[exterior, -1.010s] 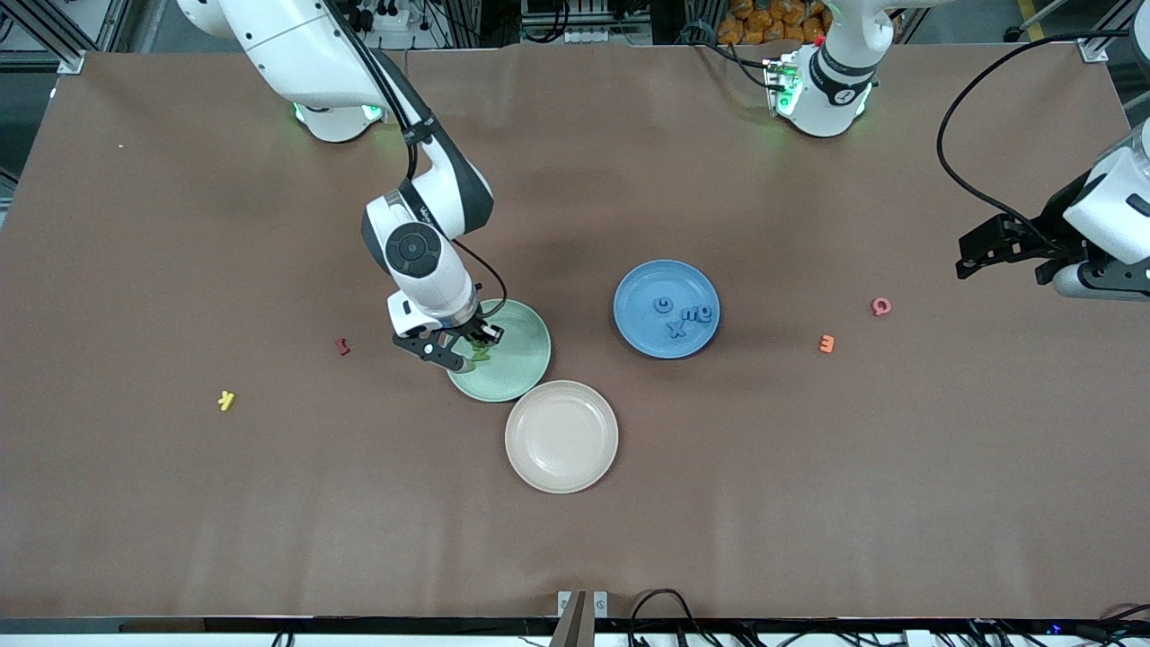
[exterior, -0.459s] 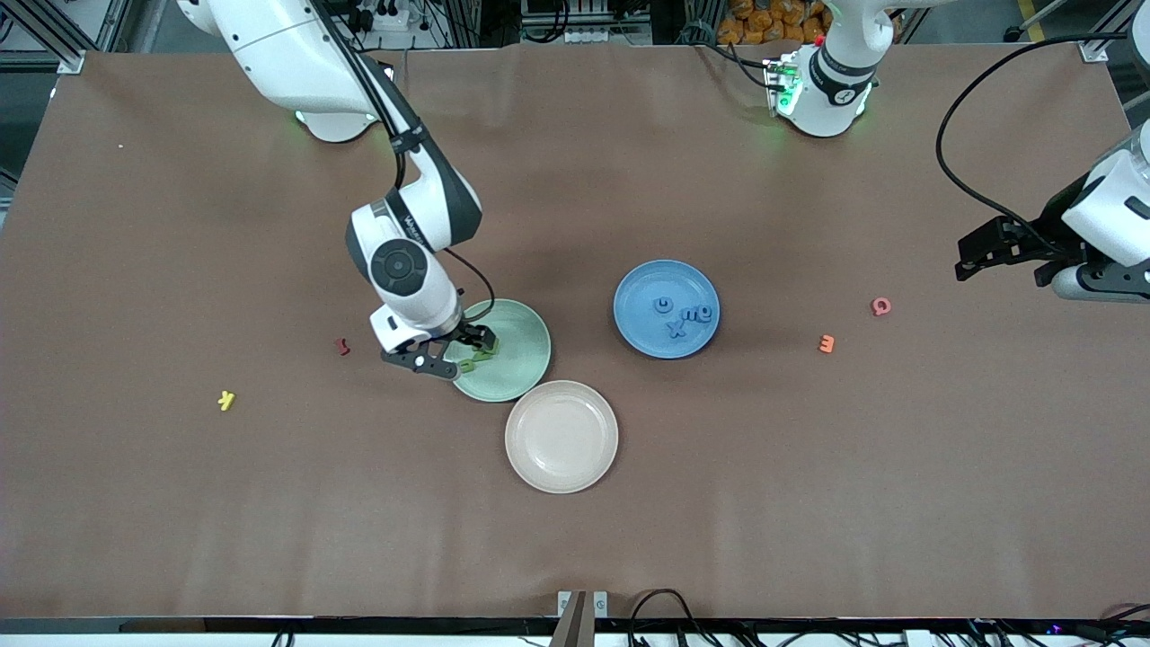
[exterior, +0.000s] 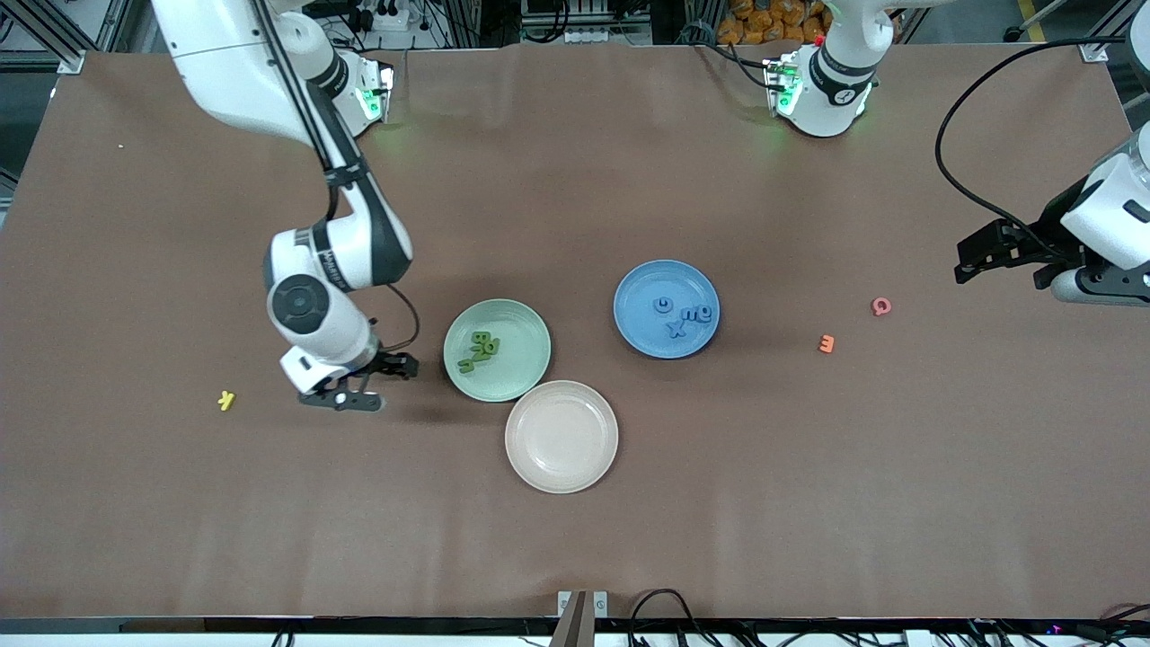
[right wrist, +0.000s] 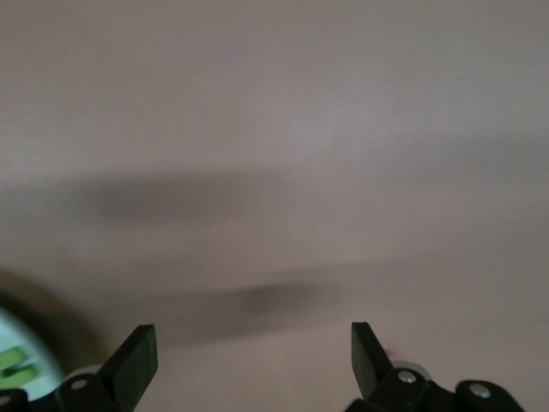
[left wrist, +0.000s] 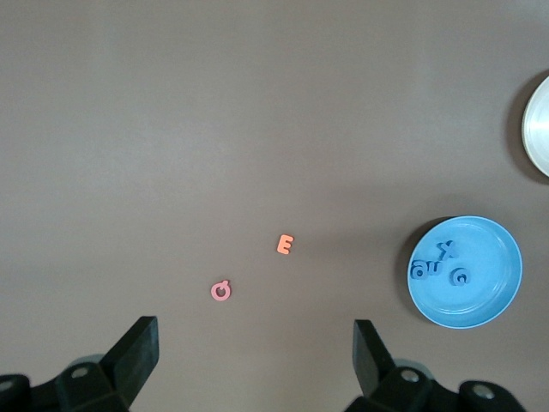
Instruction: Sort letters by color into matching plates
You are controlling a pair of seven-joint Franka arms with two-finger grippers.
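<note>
Several green letters (exterior: 481,349) lie bunched in the pale mint green plate (exterior: 517,364), whose rim (right wrist: 19,342) shows in the right wrist view. The blue plate (exterior: 651,328) holds several blue letters (exterior: 680,316); in the left wrist view that blue plate (left wrist: 485,296) and its blue letters (left wrist: 437,262) also show. My right gripper (exterior: 370,384) is open and holds nothing, over bare table beside the mint plate, toward the right arm's end; its fingers (right wrist: 137,356) stand wide apart. My left gripper (exterior: 984,252) waits open and holds nothing at the left arm's end, fingers (left wrist: 141,348) spread.
A beige-pink plate (exterior: 561,436) sits nearer the front camera, touching the mint plate; its rim (left wrist: 539,124) shows in the left wrist view. A yellow letter (exterior: 226,400) lies toward the right arm's end. An orange E (exterior: 827,343) and a pink letter (exterior: 881,306) lie near the left gripper.
My right gripper opened over the mint plate, left a green letter there, and swung away toward the right arm's end. The left arm has not moved.
</note>
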